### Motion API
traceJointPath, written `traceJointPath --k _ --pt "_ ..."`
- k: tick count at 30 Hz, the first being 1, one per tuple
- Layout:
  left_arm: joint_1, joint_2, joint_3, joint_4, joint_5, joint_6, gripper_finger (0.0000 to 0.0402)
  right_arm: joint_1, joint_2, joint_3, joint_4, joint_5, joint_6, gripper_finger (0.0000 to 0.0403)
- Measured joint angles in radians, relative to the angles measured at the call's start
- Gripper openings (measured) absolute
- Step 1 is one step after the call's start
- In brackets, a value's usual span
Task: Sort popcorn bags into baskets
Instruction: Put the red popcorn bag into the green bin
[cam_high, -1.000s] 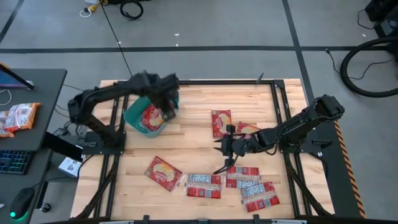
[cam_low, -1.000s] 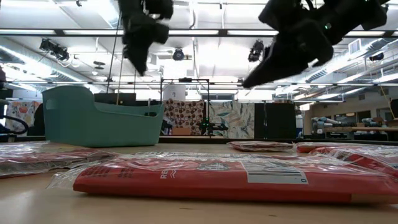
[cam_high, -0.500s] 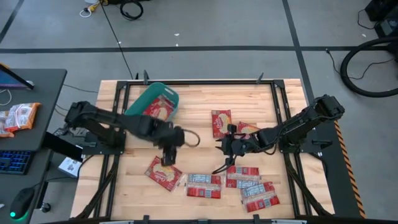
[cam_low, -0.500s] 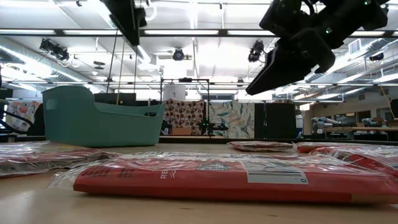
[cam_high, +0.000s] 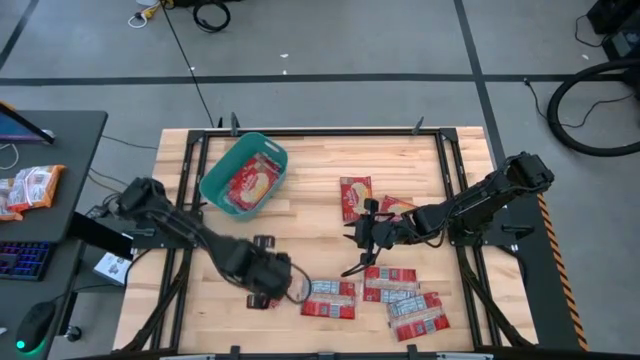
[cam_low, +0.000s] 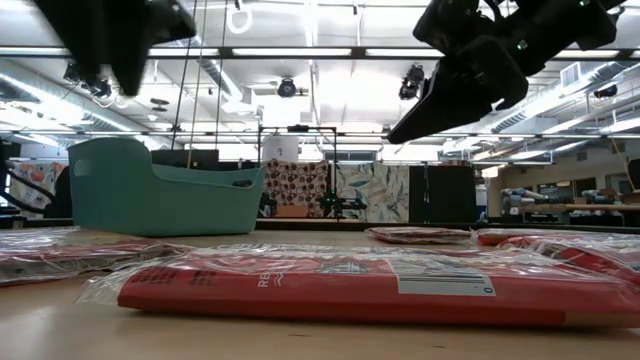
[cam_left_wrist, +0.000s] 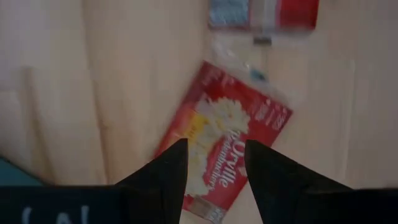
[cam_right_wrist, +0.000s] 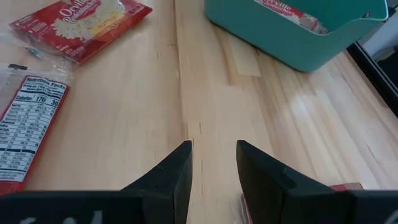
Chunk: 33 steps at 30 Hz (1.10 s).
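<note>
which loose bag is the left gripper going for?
The picture-side-up popcorn bag lying alone at the table's front left, directly under the open left gripper. The other loose bags lie further right, nearer the right gripper.

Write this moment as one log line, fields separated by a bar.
left gripper: open over red popcorn packet | right gripper: open, empty, mid-table | teal plastic basket: holds packets

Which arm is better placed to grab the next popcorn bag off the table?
Left, probably. The left gripper hangs open right over a popcorn bag lying picture-side up, while the right gripper is open over bare table.
</note>
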Motion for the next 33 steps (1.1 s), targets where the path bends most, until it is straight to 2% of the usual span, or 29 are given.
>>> traceJointPath --k 5,12,19,26,33 --pt "-0.059 0.081 0.000 -0.030 0.050 -0.016 0.0164 0.000 0.000 0.000 0.020 -0.002 -0.015 0.0130" --pt "-0.131 0.165 0.000 -0.198 0.088 -0.072 0.0164 -0.001 0.000 0.000 0.038 -0.002 -0.036 0.0130" --pt "-0.204 0.226 0.000 -0.157 0.064 -0.103 0.0164 -0.005 0.000 0.000 0.040 -0.002 -0.040 0.0130" --pt "-0.283 0.271 0.000 -0.164 -0.089 -0.162 0.0164 -0.005 0.000 0.000 0.051 -0.002 -0.043 0.0130" --pt "-0.322 0.280 0.000 -0.103 -0.222 -0.186 0.0164 -0.006 0.000 0.000 0.055 -0.003 -0.043 0.0130"
